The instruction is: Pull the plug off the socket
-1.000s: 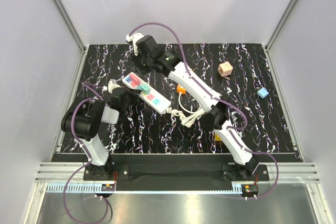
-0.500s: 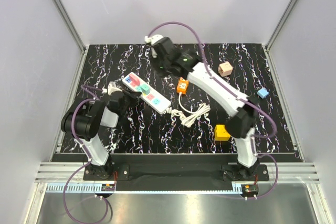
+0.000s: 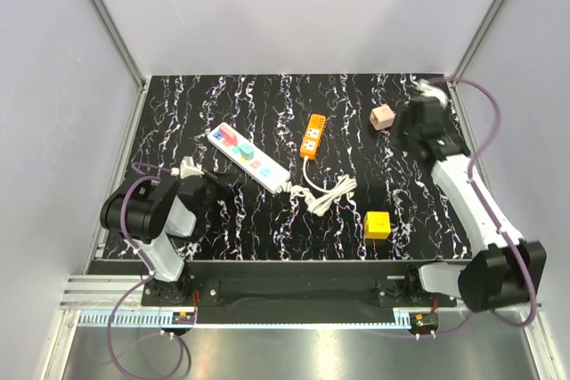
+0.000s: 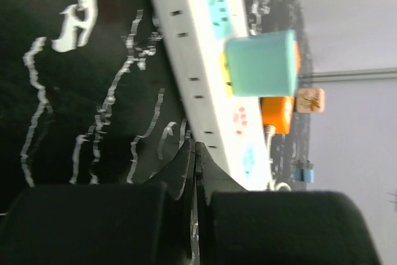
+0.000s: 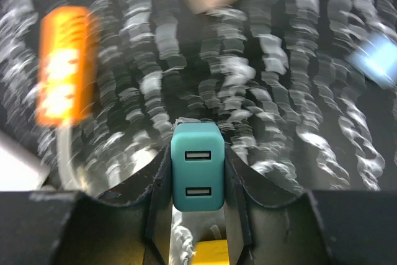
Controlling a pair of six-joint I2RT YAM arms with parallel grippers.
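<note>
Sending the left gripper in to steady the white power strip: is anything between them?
Nothing visible. The left gripper, shut, sits low over the table, close beside the power strip along its long edge, with no object between them. The right gripper is far off to the right, holding a teal plug.

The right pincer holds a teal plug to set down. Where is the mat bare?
Bare: the far left corner behind the long white power strip; the near edge between the left pincer and yellow cube. Crowded: the centre, with orange power strip and coiled white cord.
</note>
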